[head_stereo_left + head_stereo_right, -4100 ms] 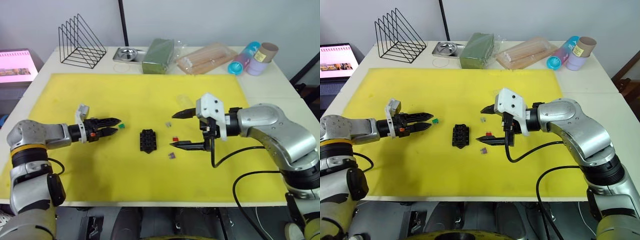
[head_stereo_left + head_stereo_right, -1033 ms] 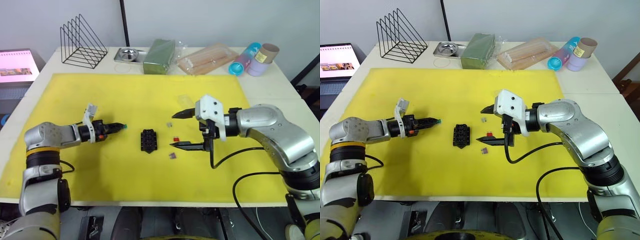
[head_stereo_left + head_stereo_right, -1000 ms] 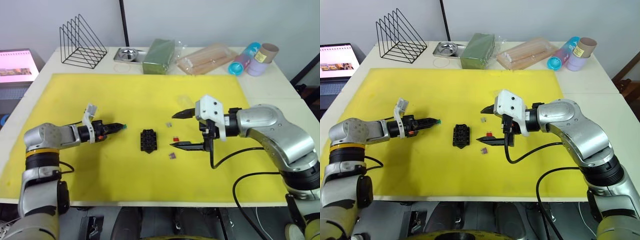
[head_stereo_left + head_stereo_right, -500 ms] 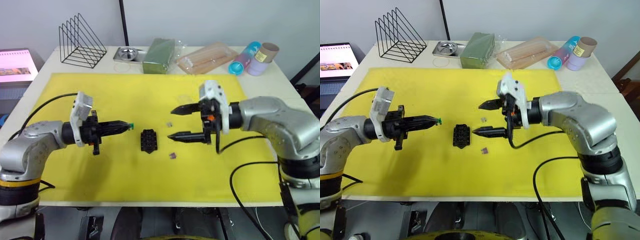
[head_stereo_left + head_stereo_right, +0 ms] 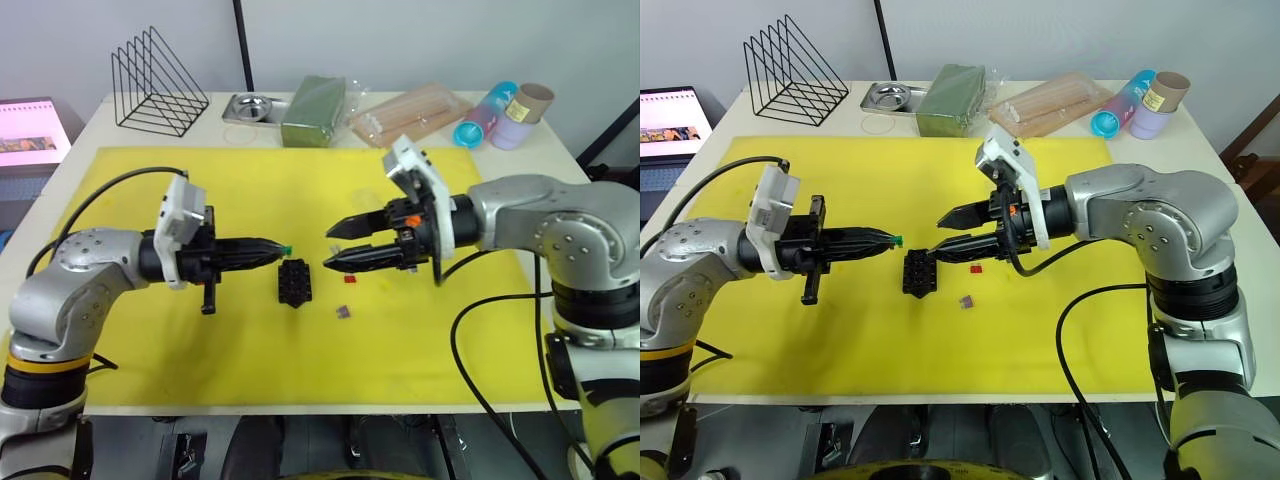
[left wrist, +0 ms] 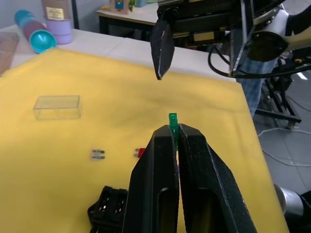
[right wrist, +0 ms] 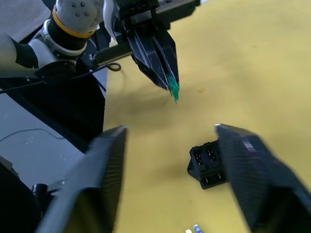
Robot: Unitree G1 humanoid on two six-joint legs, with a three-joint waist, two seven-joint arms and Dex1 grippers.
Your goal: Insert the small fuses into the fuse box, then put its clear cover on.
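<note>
Left hand (image 5: 282, 247), mid-frame in the left eye view, pinches the green fuse (image 5: 287, 248) just above the fuse box (image 5: 296, 282). Right hand (image 5: 336, 247) hangs empty, fingers spread. Left wrist view: the clear cover (image 6: 57, 107) lies at left on the yellow mat (image 6: 97, 73), red fuse (image 6: 140, 152) near the box.

Head stereo pair – looking down and forward over the yellow mat (image 5: 300, 380). Wrist cameras face each other close above it, both showing the fuse box (image 6: 109, 209).

Silver arms, black cables, white mounts
</note>
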